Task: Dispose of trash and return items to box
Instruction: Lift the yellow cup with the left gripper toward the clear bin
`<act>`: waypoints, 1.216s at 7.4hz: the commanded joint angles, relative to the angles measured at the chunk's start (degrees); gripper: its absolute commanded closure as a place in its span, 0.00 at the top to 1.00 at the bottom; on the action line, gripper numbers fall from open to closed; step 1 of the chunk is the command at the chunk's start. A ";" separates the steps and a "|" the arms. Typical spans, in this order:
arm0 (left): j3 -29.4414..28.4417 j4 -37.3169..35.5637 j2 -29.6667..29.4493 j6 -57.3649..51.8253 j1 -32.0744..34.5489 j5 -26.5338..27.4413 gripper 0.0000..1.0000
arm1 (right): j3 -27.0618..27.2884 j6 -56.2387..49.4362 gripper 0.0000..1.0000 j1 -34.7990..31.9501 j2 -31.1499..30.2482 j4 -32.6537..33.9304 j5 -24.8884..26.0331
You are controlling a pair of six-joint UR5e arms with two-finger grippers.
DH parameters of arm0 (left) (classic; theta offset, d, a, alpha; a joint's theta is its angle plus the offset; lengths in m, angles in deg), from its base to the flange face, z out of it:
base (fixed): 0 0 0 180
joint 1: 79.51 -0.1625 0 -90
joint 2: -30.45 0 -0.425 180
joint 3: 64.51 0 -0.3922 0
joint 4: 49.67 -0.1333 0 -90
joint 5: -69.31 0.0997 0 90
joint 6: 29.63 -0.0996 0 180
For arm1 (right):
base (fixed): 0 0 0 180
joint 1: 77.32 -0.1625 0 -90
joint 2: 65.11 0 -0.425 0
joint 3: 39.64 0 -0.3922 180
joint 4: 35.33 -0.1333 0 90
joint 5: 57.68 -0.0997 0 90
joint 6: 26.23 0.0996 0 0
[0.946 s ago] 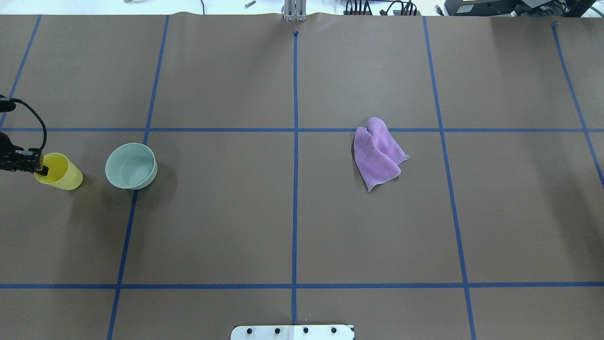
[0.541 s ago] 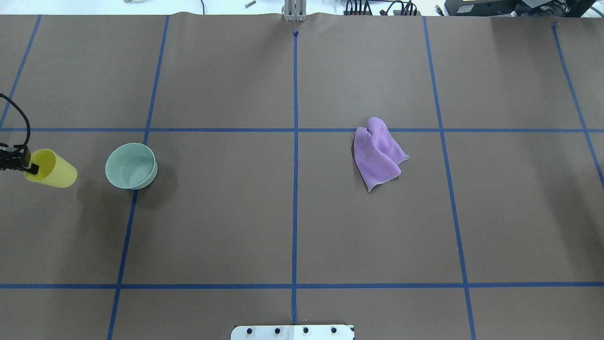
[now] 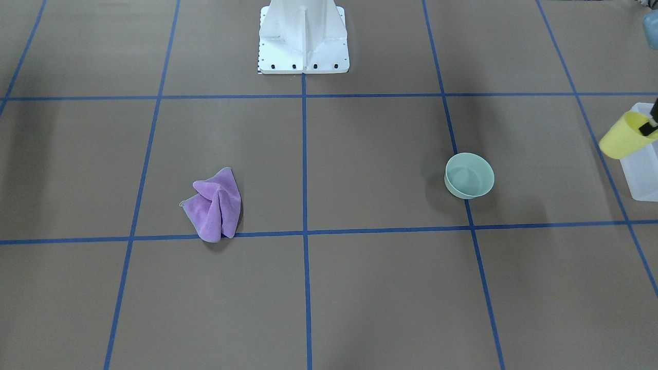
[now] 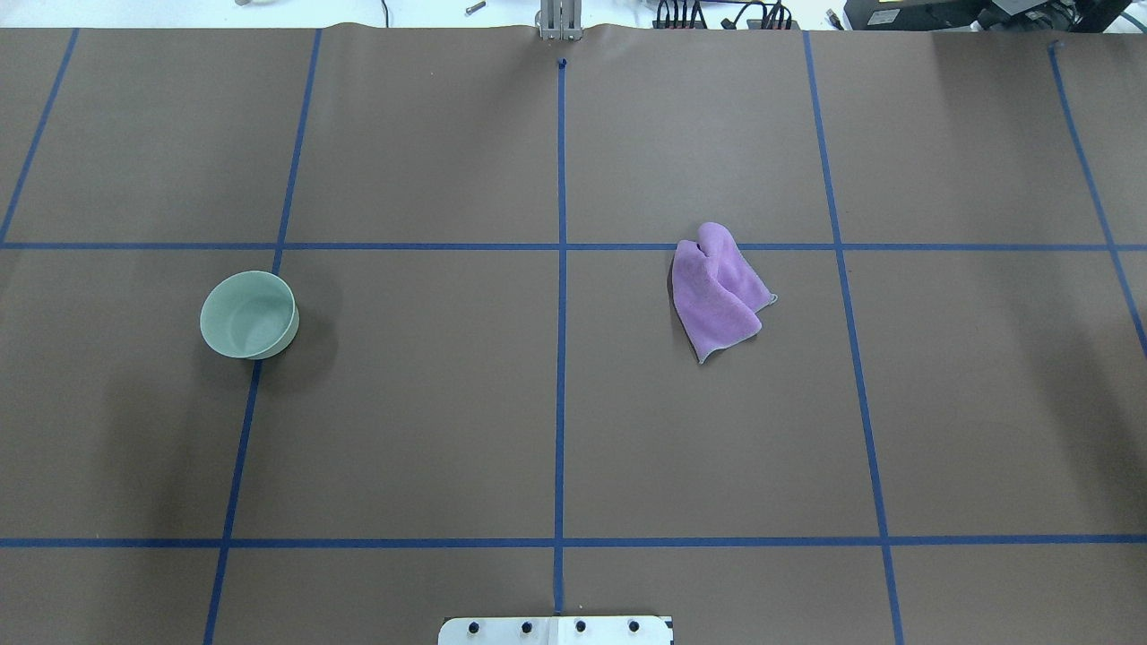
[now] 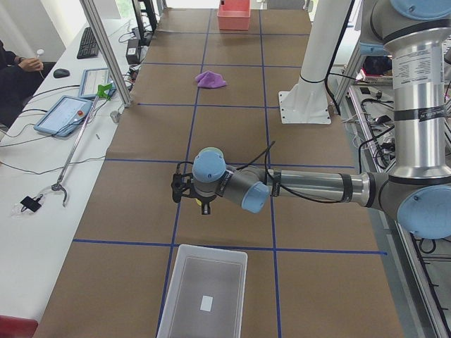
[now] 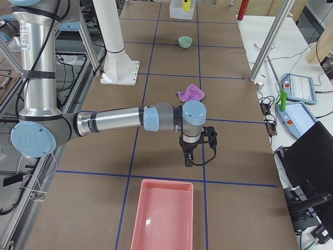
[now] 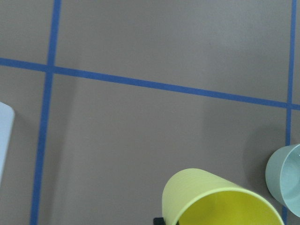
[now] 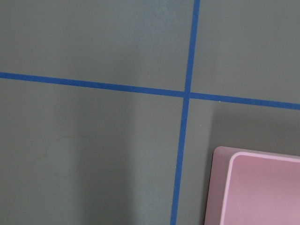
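Note:
My left gripper [image 3: 649,127] is shut on the rim of the bright yellow cup [image 3: 623,135] and holds it tilted in the air, beside the near wall of the translucent white box [image 3: 641,172]. The cup fills the bottom of the left wrist view [image 7: 220,202]. The box lies near the left arm in the exterior left view [image 5: 204,290]. The mint-green bowl [image 4: 249,315] stands upright on the table, apart from the gripper. My right gripper [image 6: 188,159] hangs over the table near a pink tray [image 6: 162,214]; I cannot tell whether it is open or shut.
A crumpled purple cloth [image 4: 717,291] lies right of the table's middle. The white robot base [image 3: 303,36] stands at the table's near edge. The pink tray's corner shows in the right wrist view [image 8: 255,187]. Blue tape lines grid the brown table.
My left gripper has carried the yellow cup leftward, out of the overhead view. The bowl and the cloth have not moved.

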 commanded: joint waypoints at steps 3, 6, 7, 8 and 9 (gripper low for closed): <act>-2.60 -19.84 -1.30 -35.23 14.22 14.69 0.00 | 8.75 14.54 1.00 10.00 2.78 -0.09 -0.33; -8.04 -14.77 3.02 -34.20 14.13 14.25 0.00 | 10.25 23.68 1.00 17.04 6.63 -0.18 1.41; -9.37 -13.27 2.94 -32.71 14.04 14.25 0.00 | 10.25 27.27 1.00 19.50 8.48 -0.18 2.04; -10.51 -11.69 2.85 -30.52 13.70 14.17 0.00 | 10.17 30.09 1.00 21.35 9.89 -0.18 2.13; -11.05 -10.02 2.50 -28.06 13.26 13.38 0.00 | 10.34 32.38 1.00 22.50 9.99 -0.27 2.04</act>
